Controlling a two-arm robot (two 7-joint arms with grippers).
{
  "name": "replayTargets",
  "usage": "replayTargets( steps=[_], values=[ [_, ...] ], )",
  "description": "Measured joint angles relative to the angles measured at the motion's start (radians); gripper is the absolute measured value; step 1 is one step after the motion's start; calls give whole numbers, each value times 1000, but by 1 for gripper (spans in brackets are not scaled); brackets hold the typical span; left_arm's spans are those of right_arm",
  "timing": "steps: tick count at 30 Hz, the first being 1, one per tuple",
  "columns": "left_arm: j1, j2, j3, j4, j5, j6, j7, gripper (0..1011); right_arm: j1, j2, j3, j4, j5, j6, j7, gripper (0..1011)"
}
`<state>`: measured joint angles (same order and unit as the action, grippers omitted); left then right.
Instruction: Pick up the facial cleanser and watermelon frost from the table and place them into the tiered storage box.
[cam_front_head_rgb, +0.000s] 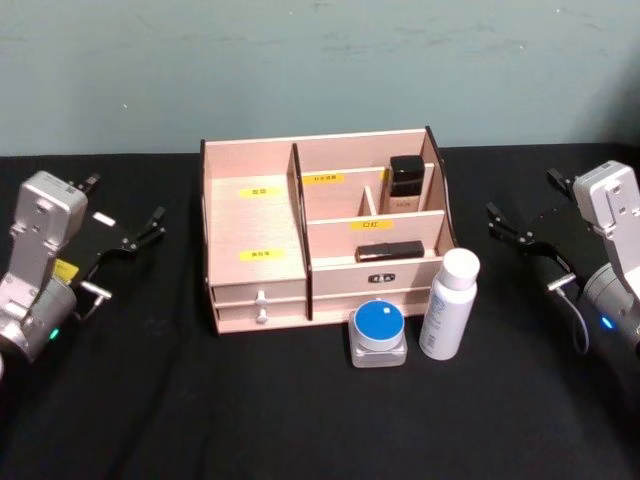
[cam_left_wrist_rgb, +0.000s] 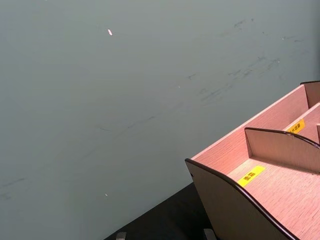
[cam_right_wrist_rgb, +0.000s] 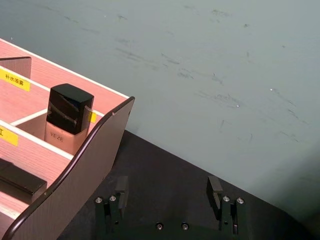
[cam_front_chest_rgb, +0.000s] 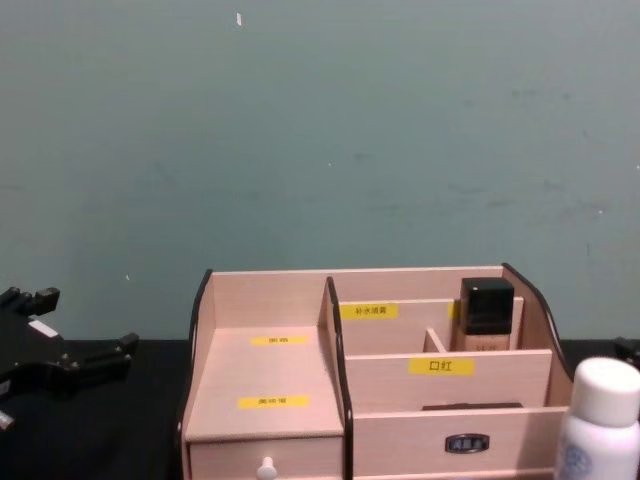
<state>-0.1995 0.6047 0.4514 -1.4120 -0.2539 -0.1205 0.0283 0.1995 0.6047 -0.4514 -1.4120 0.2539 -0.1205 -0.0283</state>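
The right gripper (cam_right_wrist_rgb: 167, 191), spread open right of the pale-wood tiered storage box (cam_front_head_rgb: 255, 215), should straddle the white plastic bottle (cam_front_head_rgb: 449, 305) mid-body without nudging the squat blue-lidded jar (cam_front_head_rgb: 379, 333) just beside it at the box's front; the left gripper (cam_front_head_rgb: 140, 232), likewise spread, hangs left.

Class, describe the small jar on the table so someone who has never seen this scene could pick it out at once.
Find the pale-wood tiered storage box in the middle of the black table. Two things stand before its right half: a tall white bottle and, on the robot's left of it, the jar. The jar is the squat one with the round blue lid.
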Motion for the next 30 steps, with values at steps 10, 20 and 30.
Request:
replayTargets(
  steps=[10,20,30],
  values=[
    [0,0,0,0,0,0,0,1001,0,0,0,0,0,0,0,1004],
    [0,0,0,0,0,0,0,1001,0,0,0,0,0,0,0,1004],
    [0,0,0,0,0,0,0,1001,0,0,0,0,0,0,0,1004]
  ],
)
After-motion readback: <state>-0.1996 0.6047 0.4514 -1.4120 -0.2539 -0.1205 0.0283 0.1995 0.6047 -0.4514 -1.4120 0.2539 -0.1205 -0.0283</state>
